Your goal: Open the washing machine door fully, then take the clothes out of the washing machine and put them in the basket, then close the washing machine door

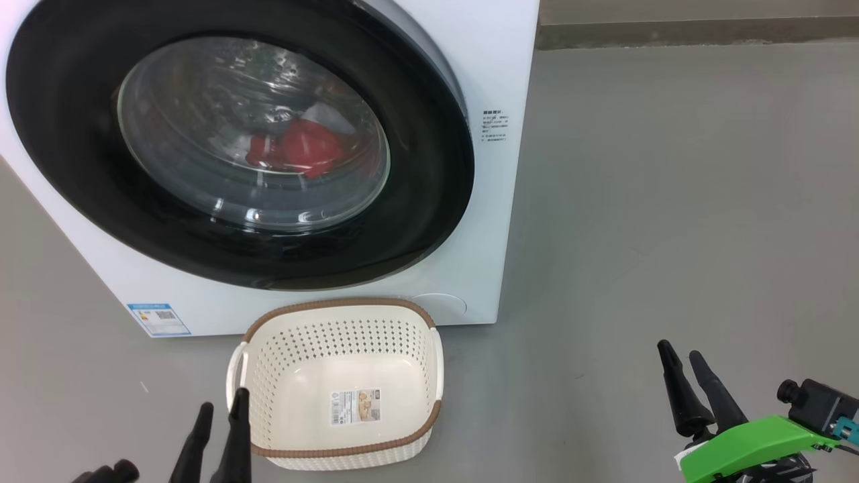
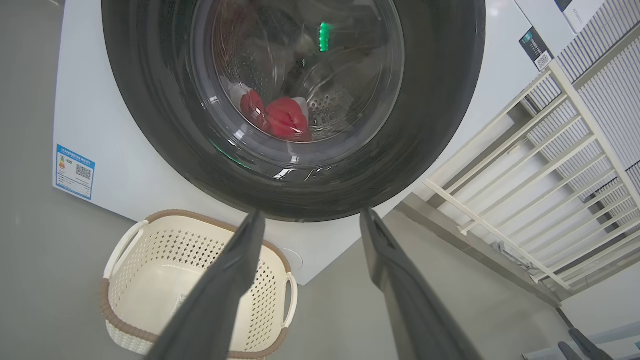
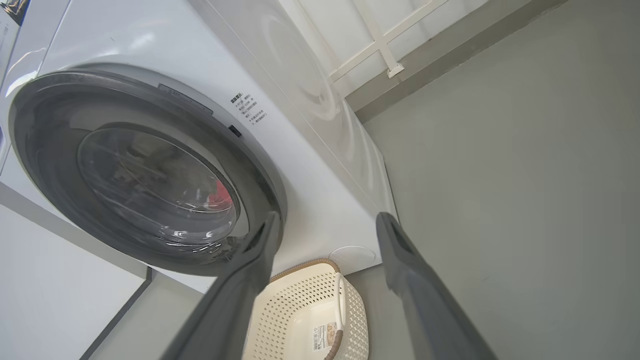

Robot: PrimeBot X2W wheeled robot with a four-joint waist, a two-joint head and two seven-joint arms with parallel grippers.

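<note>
just below the washing machine door (image 1: pixel 80 134), on the floor (image 1: pixel 671 201) and almost touching the white front of the washing machine (image 1: pixel 500 80), sits the basket (image 1: pixel 335 305), holding nothing but its paper label (image 1: pixel 356 406). that spot looks chosen on purpose: anything drawn out past the door has only a short drop into it. behind the door's bulging glass, low in the drum (image 2: pixel 330 107), lie the clothes (image 1: pixel 305 147), a red bundle with a bit of white. the door itself appears shut against the machine, so the first step, swinging it fully wide, is not yet done. off the door's lower left, the left gripper (image 1: pixel 224 398) hovers just beside the basket, jaws spread wide and holding nothing. off the door's lower right, well apart from it, the right gripper (image 1: pixel 678 349) hangs over the floor, jaws likewise wide and empty. both point up toward the door, which reads as a ready pose. the right one seems better placed for the door's right edge, where i would guess it unlatches, though no handle is clear.
</note>
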